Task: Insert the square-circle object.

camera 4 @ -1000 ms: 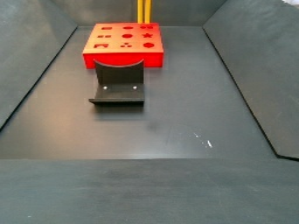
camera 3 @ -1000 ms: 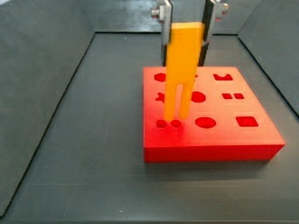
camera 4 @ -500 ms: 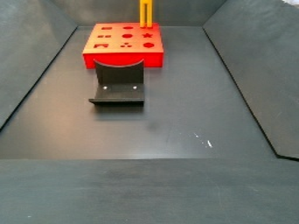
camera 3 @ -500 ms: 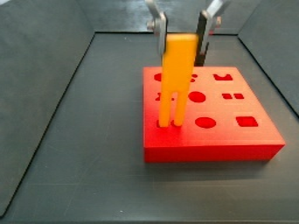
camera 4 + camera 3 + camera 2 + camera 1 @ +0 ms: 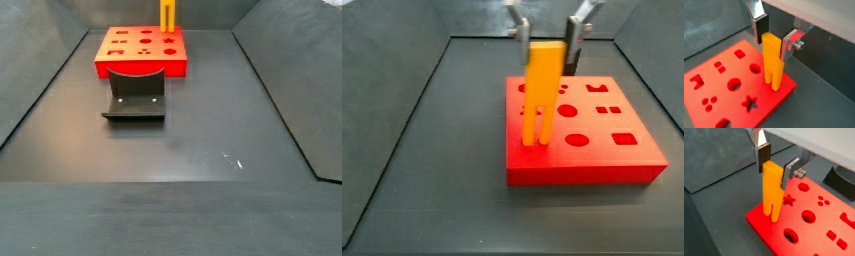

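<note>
floor [image 5: 174, 170]: dark grey, matte | walls [image 5: 287, 80]: grey, sloped | light: even

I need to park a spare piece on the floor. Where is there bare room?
The wide dark floor in front of the fixture is bare, as are the strips either side of the red block. It is crowded at the block, where the closed gripper holds the square-circle object standing in its holes.

The dark fixture [image 5: 135, 95] stands seemingly touching the red block [image 5: 139, 52].

gripper [image 5: 544, 35] above red block [image 5: 609, 150], floor [image 5: 187, 180] beyond fixture [image 5: 135, 98] open
</note>
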Motion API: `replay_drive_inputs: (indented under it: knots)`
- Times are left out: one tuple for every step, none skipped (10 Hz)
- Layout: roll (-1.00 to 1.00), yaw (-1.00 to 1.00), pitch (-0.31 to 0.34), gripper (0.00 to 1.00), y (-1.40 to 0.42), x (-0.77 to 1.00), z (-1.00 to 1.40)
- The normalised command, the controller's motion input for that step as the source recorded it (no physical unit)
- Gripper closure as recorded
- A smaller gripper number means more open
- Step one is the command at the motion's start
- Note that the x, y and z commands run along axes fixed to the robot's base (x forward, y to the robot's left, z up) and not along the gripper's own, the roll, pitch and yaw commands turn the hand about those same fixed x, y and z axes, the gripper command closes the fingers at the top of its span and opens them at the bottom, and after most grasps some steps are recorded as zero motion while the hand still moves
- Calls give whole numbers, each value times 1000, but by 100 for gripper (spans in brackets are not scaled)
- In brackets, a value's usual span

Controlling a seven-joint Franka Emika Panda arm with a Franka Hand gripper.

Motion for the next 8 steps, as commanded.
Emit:
replay_drive_inputs:
  knots:
    - [-29,0,-34,100,11,-117,0]
    - [13,0,0,100,0,103,-77]
    - [44,0,-43,100,-26,11,-743]
    - [83,0,-96,100,-31,0,-1000]
    - [84,-14,-89,100,-23,0,-1000]
    - [93,-14,-74,100,-6,-6,-1000]
    - [79,-9,-84,100,-14,0,-1000]
    - [60,0,-76,100,-3,-37,-1000]
